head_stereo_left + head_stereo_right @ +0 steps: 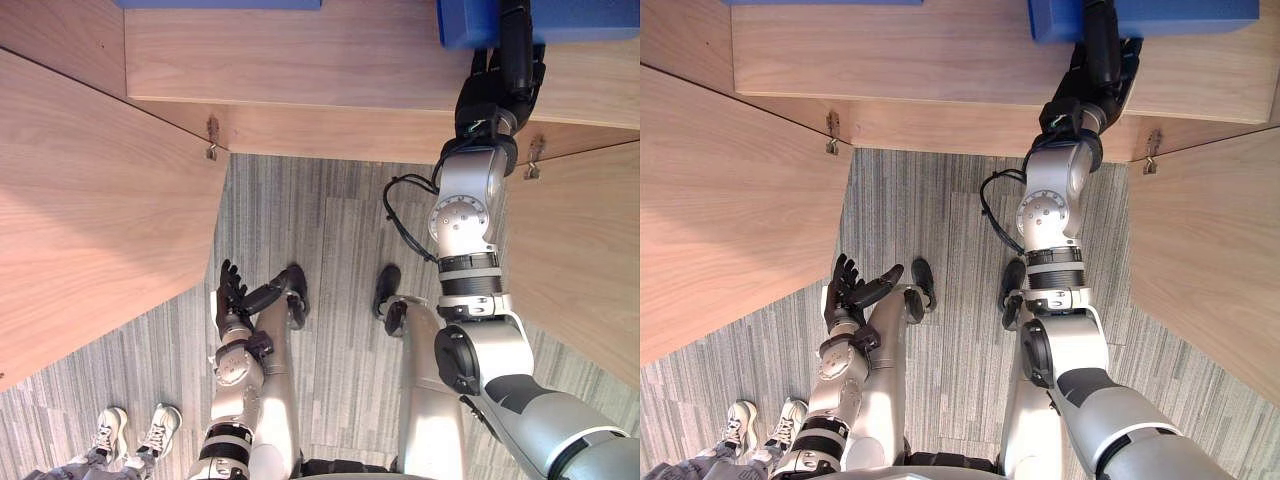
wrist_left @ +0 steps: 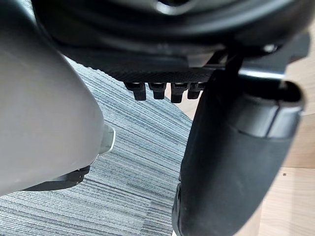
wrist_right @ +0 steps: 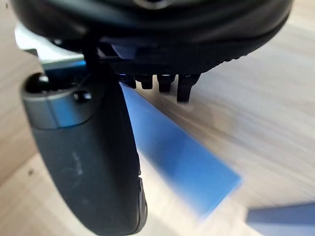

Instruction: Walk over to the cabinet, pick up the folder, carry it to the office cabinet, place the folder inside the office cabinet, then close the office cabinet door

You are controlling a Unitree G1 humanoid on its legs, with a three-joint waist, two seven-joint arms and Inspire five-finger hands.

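Beneath our right hand [image 1: 495,95] lies the blue folder [image 1: 460,25] on the cabinet shelf [image 1: 300,60]; its grip we cannot tell; left hand [image 1: 230,295] hangs open

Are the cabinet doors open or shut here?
Open: the left door and right door stand swung out on their hinges, baring the shelf where the right robot hand meets the blue folder.

Dark left hand [image 1: 845,290] and right hand [image 1: 495,100], silver-grey arms [image 1: 468,215]
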